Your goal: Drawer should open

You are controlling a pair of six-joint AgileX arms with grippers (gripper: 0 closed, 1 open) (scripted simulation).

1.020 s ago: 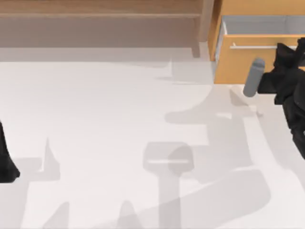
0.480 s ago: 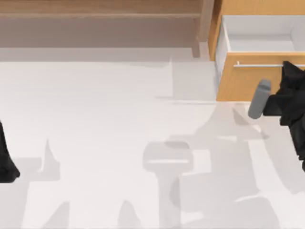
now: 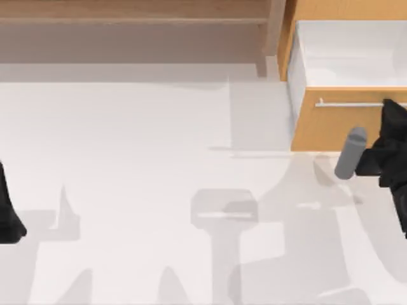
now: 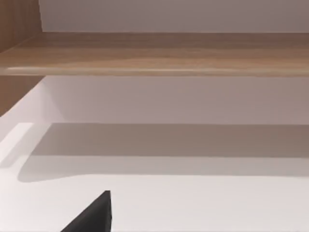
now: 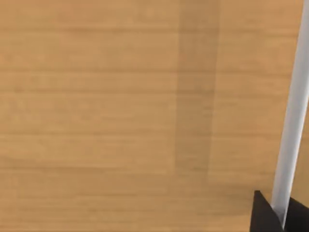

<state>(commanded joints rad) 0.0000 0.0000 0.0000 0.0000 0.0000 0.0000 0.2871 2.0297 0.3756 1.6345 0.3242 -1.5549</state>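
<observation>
With the drawer (image 3: 346, 63) at the far right of the counter (image 3: 159, 159) part-open and your right gripper (image 3: 393, 108) clamped on its handle (image 3: 350, 103), any sideways drift could slip the thin bar free.

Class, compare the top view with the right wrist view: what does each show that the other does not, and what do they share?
Top view alone: the drawer's white-grey interior exposed, the brown shelf unit beside it, the white table, and the left gripper parked at the table's left edge.

Right wrist view alone: wood grain on the drawer front close up, with a dark fingertip against the handle.

Both: the orange-tan front, the silver handle, and the right gripper at the handle.
</observation>
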